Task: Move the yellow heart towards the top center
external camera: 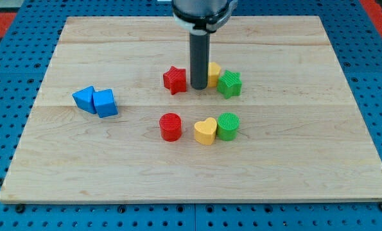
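Observation:
The yellow heart [205, 131] lies a little below the board's middle, touching a green cylinder [228, 126] on its right. A red cylinder [170, 126] stands to its left. My tip [198, 87] is above the heart, between a red star [174, 79] on its left and a yellow block [213, 73] on its right, which the rod partly hides. A green star [230, 84] touches that yellow block on the right. The tip is well apart from the yellow heart.
Two blue blocks [95, 101] lie together at the view's left. The wooden board [81, 160] rests on a blue pegboard [11, 96] that surrounds it.

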`<state>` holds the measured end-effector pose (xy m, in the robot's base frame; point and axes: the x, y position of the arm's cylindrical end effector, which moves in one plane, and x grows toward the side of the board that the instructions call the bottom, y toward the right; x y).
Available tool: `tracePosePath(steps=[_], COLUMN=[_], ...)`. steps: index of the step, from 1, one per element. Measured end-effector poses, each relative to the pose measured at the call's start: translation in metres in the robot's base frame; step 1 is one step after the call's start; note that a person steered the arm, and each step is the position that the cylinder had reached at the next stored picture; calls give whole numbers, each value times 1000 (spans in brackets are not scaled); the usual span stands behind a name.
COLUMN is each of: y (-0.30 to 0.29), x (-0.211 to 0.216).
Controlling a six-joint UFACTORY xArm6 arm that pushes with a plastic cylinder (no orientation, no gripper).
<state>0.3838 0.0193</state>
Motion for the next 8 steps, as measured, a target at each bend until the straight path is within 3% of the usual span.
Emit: tracePosePath(steps=[2,4,7,8], y=[-7,-13,-70,-13], x=[-42,26,144,145])
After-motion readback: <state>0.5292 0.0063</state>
